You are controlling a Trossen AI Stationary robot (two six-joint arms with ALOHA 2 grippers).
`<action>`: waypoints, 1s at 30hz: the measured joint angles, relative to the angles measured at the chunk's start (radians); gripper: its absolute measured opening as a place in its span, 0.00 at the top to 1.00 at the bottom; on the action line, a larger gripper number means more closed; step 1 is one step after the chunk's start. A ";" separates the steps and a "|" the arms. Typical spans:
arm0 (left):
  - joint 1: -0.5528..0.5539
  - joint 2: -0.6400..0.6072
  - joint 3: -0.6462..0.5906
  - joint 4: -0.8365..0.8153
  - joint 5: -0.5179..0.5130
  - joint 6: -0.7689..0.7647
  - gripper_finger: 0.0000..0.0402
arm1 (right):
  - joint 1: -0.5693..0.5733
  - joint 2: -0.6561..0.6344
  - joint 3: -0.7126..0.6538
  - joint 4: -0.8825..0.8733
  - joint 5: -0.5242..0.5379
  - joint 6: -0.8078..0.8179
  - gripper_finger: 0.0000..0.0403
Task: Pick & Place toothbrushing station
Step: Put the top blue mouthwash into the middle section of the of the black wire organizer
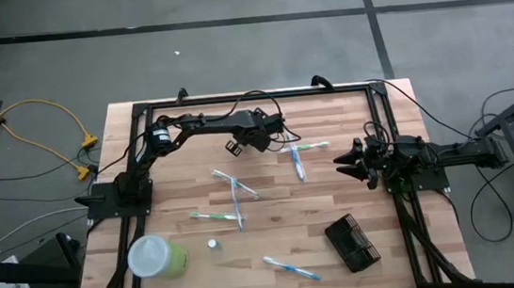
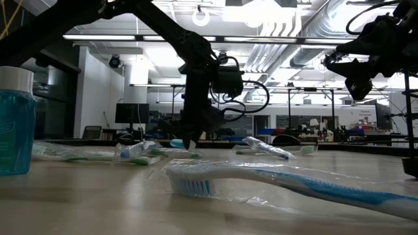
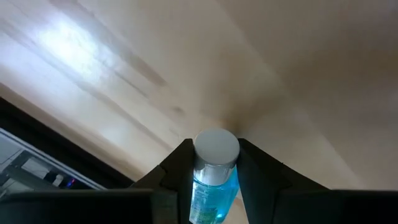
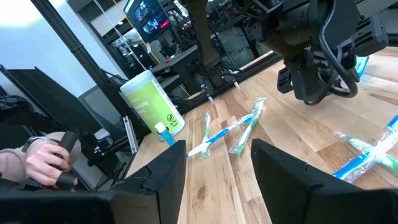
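Toothbrush (image 2: 287, 183) lay closest, wrapped, flat on desk (image 1: 270, 185). Left tool (image 3: 214, 180) was pinching a small blue bottle (image 3: 212, 177) by its neck, over the desk's far middle. Right tool (image 1: 346, 164) hung spread and empty at the right edge. Station (image 1: 352, 243) sat near the front right, away from both tools

We see even overhead light — ceiling lamps (image 2: 202, 16) glare in the low view, arms silhouetted; the nearest toothbrush (image 2: 274, 183) is clear — pale sheen on the bench (image 3: 93, 68).
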 joint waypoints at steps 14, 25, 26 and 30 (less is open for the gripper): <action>-0.020 0.000 0.119 -0.086 -0.027 -0.074 0.77 | 0.000 0.000 0.000 0.000 0.000 0.000 0.57; -0.039 -0.099 0.164 -0.104 0.051 -0.220 0.77 | 0.000 0.000 0.000 0.000 0.000 0.000 0.57; -0.042 -0.110 0.164 -0.103 0.060 -0.227 0.77 | 0.000 0.000 0.000 0.000 0.000 0.000 0.57; -0.052 -0.156 0.164 -0.078 0.101 -0.239 0.77 | 0.000 0.000 0.000 0.000 0.000 0.000 0.57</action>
